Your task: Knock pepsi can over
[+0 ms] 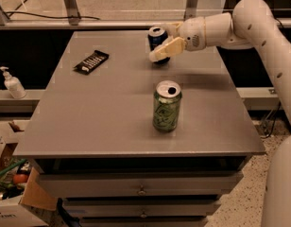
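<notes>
So the pepsi can (156,35) stands near the table's (89,126) far edge, with the gripper (161,52) right up against its front-right side. The other can (166,106) sits nearer, mid-table. A flat packet (91,62) lies back-left, and a pump bottle (11,83) stands off the table, further left.

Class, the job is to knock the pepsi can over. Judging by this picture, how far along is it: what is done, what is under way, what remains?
Done: the approach; the gripper sits right at the pepsi can on the far side of the table. Under way: it appears to press against the can's front. Left: the rest of the tipping, since the can only leans to the left so far.
</notes>
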Controlling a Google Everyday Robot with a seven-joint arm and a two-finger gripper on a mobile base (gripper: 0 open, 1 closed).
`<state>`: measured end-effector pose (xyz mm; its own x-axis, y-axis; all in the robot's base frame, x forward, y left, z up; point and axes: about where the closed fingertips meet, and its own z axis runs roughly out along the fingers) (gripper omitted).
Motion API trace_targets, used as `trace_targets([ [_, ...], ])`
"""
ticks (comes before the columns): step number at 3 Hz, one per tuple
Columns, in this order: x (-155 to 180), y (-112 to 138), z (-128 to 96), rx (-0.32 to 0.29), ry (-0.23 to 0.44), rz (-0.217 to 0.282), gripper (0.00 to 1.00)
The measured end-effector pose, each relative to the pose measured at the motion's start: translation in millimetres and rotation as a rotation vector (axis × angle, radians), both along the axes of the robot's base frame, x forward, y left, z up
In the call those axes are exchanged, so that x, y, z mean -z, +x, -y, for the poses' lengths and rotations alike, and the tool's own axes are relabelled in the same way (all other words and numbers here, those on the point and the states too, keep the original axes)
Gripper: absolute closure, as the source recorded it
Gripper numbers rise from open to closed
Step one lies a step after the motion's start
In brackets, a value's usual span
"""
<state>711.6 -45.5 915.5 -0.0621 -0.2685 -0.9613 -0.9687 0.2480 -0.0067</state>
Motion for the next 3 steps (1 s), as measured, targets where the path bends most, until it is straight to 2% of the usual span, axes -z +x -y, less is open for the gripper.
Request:
trace_targets([
  [1,-83.8,-117.0,-15.3,-0.296,0.133,-0.074,0.00],
  [2,-90.1,-120.7,-13.2,-0.289,0.103,-0.039,0.00],
  [3,-74.0,-90.5,1.6,-0.198,0.052,-0.001,0.00],
])
